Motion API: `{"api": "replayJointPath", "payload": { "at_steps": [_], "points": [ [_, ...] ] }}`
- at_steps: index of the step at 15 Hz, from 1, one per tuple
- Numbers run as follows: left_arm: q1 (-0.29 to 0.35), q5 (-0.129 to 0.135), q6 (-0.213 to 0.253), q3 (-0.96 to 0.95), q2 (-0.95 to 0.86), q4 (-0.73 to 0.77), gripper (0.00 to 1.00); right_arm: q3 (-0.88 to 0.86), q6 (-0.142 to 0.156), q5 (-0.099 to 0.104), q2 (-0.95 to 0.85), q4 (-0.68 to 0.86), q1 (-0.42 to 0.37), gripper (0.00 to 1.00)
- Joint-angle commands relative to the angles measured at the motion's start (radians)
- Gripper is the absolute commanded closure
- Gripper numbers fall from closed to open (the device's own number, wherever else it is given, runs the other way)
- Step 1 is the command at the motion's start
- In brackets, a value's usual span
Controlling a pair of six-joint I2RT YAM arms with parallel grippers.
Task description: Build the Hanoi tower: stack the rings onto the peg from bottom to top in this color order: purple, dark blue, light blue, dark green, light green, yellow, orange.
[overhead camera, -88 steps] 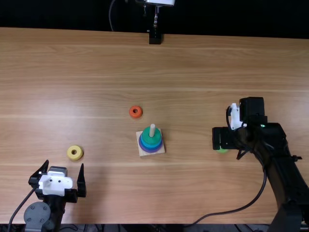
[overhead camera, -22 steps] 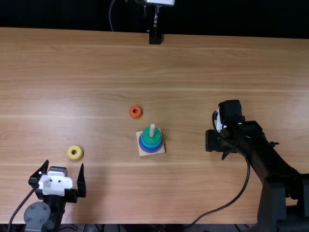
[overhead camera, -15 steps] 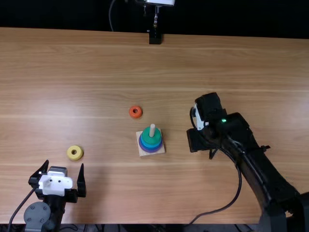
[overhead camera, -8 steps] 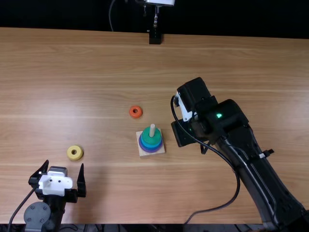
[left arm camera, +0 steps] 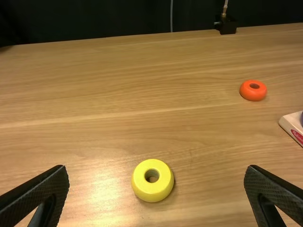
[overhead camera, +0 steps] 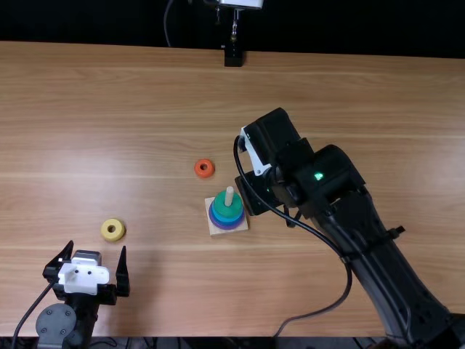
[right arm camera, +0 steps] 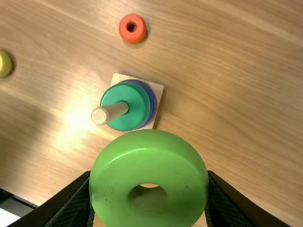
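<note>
On the peg [overhead camera: 229, 195], lowest to highest: purple ring [overhead camera: 213, 221], banded blue edges above, dark green ring [right arm camera: 118, 113] uppermost; in keeping with the first four of the order, though hard to split dark blue from light blue by eye. Judged a little past halfway. Fifth in hand: light green ring [right arm camera: 151, 161], pinched across its sides by the right gripper [right arm camera: 149, 182], opened only to the ring's width, near the stack. Left to do: seat light green, then yellow, then orange. Yellow ring [left arm camera: 152, 190] flat on the table [overhead camera: 145, 94], just ahead of the left gripper [left arm camera: 156, 169], spread wide and holding nothing. Orange ring [left arm camera: 253, 95] also flat on the table, beyond the base [right arm camera: 117, 78] and well apart from yellow. Materials: rings smooth, rounded at the rim, with a soft sheen, probably painted wood or plastic; peg plain pale wood, cylindrical with a blunt end; base square, pale, thin. Tabletop light brown, with long streaky grain and a glossy patch of reflected light. Gripper fingers matt black, finely ribbed inside.
</note>
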Motion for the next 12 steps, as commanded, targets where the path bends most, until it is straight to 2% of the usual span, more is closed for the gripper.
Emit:
{"api": "replayJointPath", "payload": {
  "at_steps": [1, 6, 12],
  "points": [
    [-0.002, -0.004, 0.014, -0.105, -0.012, -0.084, 0.00, 0.048, -0.002, 0.003, 0.037, 0.000, 0.027, 1.00],
    [-0.002, -0.004, 0.014, -0.105, -0.012, -0.084, 0.00, 0.082, 0.005, 0.001, 0.083, 0.006, 0.082, 1.00],
    [-0.002, -0.004, 0.014, -0.105, -0.012, -0.084, 0.00, 0.098, 0.007, 0.001, 0.133, 0.011, 0.083, 1.00]
  ]
}}
